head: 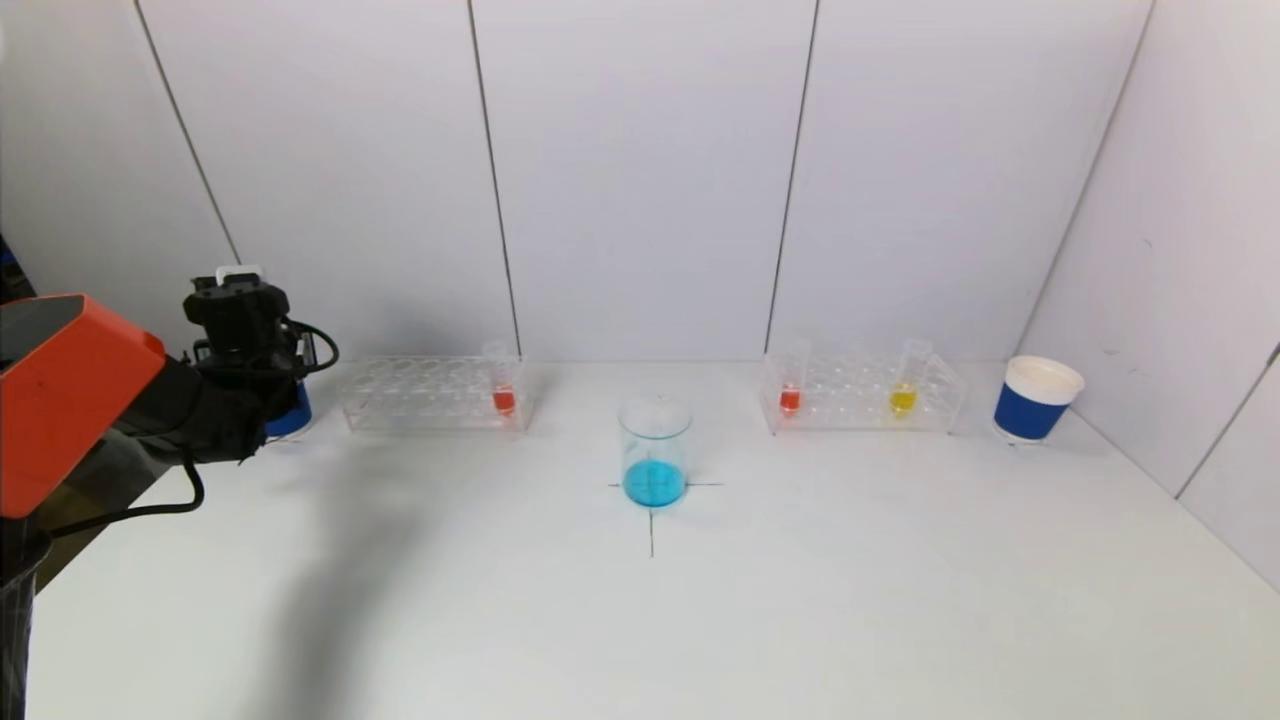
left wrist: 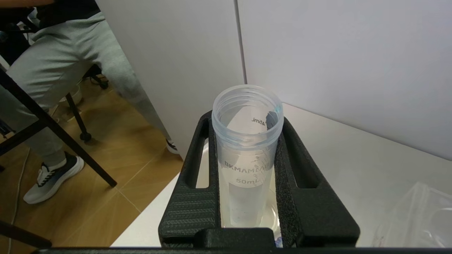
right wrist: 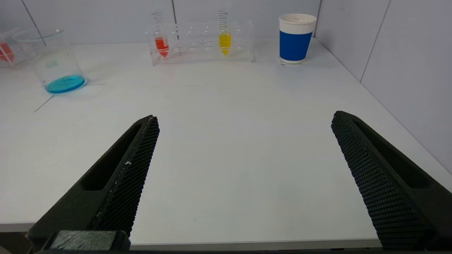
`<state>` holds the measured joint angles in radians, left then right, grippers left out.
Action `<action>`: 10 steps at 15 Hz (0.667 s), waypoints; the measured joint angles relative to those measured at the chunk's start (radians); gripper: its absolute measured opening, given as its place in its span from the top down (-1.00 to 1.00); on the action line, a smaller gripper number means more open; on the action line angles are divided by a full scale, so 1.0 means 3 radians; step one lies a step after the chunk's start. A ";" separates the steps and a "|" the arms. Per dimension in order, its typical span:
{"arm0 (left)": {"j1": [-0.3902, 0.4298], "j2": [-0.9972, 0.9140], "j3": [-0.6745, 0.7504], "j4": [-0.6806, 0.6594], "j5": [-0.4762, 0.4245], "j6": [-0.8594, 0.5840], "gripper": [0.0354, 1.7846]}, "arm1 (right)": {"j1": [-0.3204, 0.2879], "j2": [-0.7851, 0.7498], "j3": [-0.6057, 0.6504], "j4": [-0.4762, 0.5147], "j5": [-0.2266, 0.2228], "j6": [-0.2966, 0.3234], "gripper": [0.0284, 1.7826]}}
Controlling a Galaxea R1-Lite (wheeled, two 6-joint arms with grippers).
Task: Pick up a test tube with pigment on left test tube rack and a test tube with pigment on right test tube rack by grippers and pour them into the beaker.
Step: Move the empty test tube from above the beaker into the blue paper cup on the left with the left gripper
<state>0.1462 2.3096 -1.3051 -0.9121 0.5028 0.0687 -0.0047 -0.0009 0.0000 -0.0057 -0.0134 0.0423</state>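
Note:
My left gripper (head: 238, 292) is at the table's far left, shut on a clear empty 50 mL test tube (left wrist: 247, 151) that it holds upright, with only blue traces at the rim. Under the tube shows the mouth of a cup (left wrist: 273, 215). The beaker (head: 655, 450) with blue liquid stands at the table's centre cross. The left test tube rack (head: 420, 395) holds one red tube (head: 503, 385). The right test tube rack (head: 860, 395) holds a red tube (head: 790, 385) and a yellow tube (head: 905, 385). My right gripper (right wrist: 245, 116) hangs open over the table's near right edge, out of the head view.
A blue-sleeved paper cup (head: 1035, 400) stands right of the right rack, near the side wall. Another blue cup (head: 292, 412) sits partly hidden behind my left gripper. Wall panels close the back and right. Off the table's left edge are floor and a seated person's legs (left wrist: 60, 70).

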 joint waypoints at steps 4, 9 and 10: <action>0.0001 0.0004 0.0005 0.0002 0.0001 -0.0033 0.52 | 0.0000 0.0000 0.0000 0.0001 -0.0001 0.0000 -0.99; 0.0001 0.0002 0.0005 0.0002 0.0000 -0.0042 0.52 | 0.0000 0.0000 0.0000 0.0000 0.0000 0.0001 -0.99; 0.0001 0.0002 0.0005 0.0001 0.0000 -0.0045 0.52 | 0.0000 0.0000 0.0000 0.0000 -0.0001 0.0000 -0.99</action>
<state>0.1466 2.3102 -1.3036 -0.9119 0.5028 0.0551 -0.0047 -0.0009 0.0000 -0.0057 -0.0138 0.0423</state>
